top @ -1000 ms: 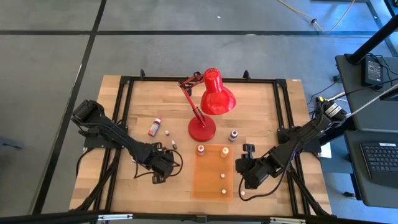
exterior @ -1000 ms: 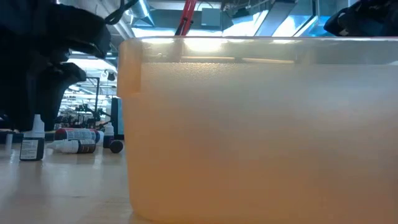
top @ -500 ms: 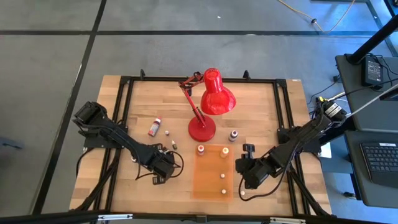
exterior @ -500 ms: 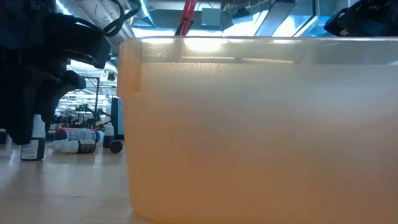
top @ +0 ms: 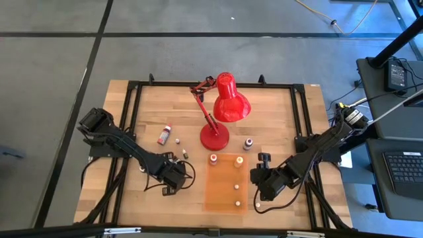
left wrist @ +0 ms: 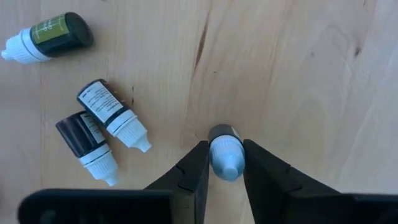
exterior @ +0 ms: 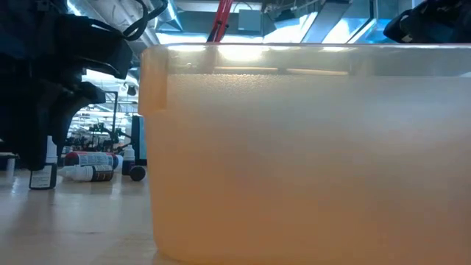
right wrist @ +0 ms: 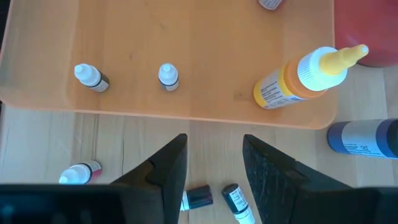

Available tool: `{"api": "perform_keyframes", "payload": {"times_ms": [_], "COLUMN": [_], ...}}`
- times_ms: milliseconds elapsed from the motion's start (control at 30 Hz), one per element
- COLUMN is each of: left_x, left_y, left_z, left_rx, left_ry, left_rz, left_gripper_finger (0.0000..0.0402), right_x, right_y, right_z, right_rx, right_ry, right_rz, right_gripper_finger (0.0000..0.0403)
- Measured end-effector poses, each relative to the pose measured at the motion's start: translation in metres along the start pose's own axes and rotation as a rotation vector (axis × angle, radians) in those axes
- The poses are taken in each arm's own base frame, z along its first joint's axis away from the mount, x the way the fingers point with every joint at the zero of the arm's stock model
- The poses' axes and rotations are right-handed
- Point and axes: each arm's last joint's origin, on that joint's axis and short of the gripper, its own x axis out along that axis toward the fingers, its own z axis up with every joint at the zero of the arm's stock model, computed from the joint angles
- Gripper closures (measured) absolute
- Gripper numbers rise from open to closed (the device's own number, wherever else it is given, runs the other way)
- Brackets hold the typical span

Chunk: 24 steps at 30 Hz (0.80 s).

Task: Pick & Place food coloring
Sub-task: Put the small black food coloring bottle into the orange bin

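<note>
Left gripper [left wrist: 225, 163]: its two dark fingers are closed to a narrow gap around a small dropper bottle with a pale white pointed cap and dark body [left wrist: 225, 155], pressing on the cap/neck from both sides. In the low view the bottle's base looks just off the wooden worktop [left wrist: 298, 74], though I cannot be sure it is clear of the wood.

Beside this gripper, on the worktop: two dark-bodied, white-capped bottles lying touching each other [left wrist: 102, 137], and farther off a green-labelled dark bottle on its side [left wrist: 53, 37].

Right gripper [right wrist: 213, 163]: fingers parted, holding nothing, hovering at the near edge of the flat translucent orange tray [right wrist: 186, 74]. Ahead of it, in the tray: two tiny upright white-capped bottles [right wrist: 168, 76] and a larger bottle with an orange collar and a yellow tip, upright [right wrist: 298, 78]. Loose small bottles lie on the worktop directly under its fingers [right wrist: 200, 196].

Risks, judged:
- The grip sits high on a tapered cap. The bottle could swivel or squirt out downward during carry, since the cone gives the fingers little flat surface.
- If it drops, it would likely roll; round body, smooth wood.
- Travel toward the tray passes the red desk lamp [top: 221, 109] base and other standing bottles; a low carry could knock them over.
- Release onto the tray from a tilt could topple it into the bottles already standing there.
</note>
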Motion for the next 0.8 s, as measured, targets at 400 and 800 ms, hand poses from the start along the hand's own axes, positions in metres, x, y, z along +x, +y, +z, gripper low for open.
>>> {"api": "perform_keyframes", "payload": {"times_ms": [400,800], "left_x": [-0.039,-0.086], "left_y": [-0.018,-0.009], "left_z": [0.035,0.102], "left_rx": [0.102,0.296], "left_ry": [-0.158,-0.421], "left_rz": [-0.057,-0.037], "left_gripper_finger": [0.0333,0.0334], "right_x": [0.0,0.0], "right_y": [0.0,0.0], "right_z": [0.0,0.0], "right_rx": [-0.001,-0.001], "right_ry": [0.001,0.002], "right_rz": [0.001,0.001], "right_gripper_finger": [0.0244,0.0244]}}
